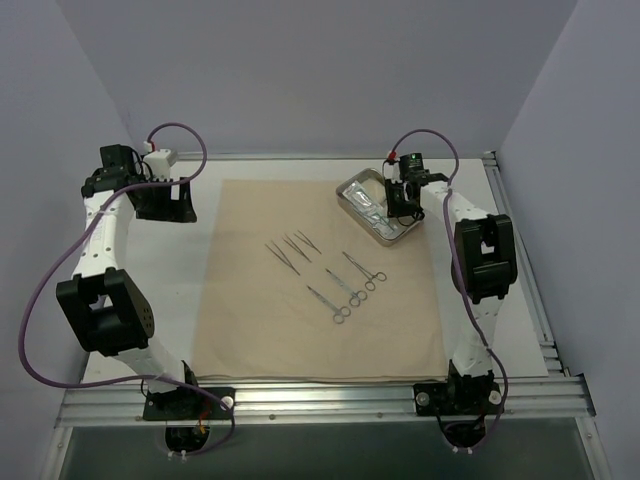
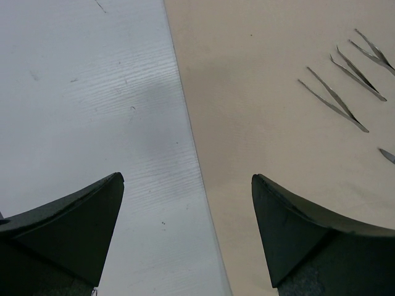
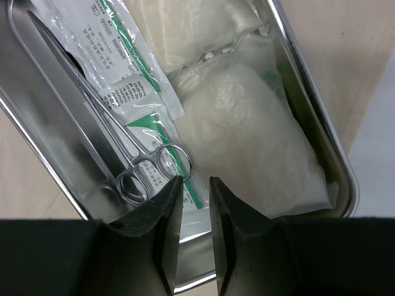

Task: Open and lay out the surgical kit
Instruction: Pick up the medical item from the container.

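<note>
Our right claw (image 3: 195,179), barely apart, hangs over the shiny steel tray (image 3: 55,142) at 1 o'clock, left claw (image 2: 187,177) gaping; 6 steel instruments (image 1: 343,287) laid out, clear packets (image 3: 117,68) remain.

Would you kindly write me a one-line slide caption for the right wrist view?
Right gripper, jaws narrowly apart, above the tray holding a clamp, packets and gauze.
</note>
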Available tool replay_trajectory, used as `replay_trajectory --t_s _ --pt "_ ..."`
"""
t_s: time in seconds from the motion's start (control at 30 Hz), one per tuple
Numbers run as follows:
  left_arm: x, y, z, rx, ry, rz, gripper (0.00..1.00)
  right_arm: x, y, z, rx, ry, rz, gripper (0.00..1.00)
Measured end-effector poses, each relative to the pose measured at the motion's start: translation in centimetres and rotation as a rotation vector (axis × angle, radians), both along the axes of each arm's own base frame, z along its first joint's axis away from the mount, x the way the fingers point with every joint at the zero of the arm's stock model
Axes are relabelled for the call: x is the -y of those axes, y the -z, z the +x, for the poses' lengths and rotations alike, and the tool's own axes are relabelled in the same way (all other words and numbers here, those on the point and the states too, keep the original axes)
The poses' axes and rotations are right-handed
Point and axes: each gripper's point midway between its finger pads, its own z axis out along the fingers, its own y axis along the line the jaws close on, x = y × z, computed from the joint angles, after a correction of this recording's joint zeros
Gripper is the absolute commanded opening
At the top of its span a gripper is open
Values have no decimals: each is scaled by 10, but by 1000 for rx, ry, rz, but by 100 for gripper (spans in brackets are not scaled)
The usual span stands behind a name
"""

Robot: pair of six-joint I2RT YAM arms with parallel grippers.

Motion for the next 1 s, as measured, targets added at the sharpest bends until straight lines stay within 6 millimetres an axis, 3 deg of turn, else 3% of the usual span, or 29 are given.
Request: replay_trajectory --t_s 0.23,0.73,0.83,1.0 --pt "-1 9 3 -25 -3 -3 94 -3 5 1 -5 -9 12 21" --pt "-1 10 3 -27 -4 -3 94 -10 28 1 -41 -15 1 20" --pt "-1 10 3 -27 -4 -3 94 -10 27 5 -37 -12 4 18" --pt "-1 10 3 -28 -4 -3 94 -11 27 10 -28 -5 5 1"
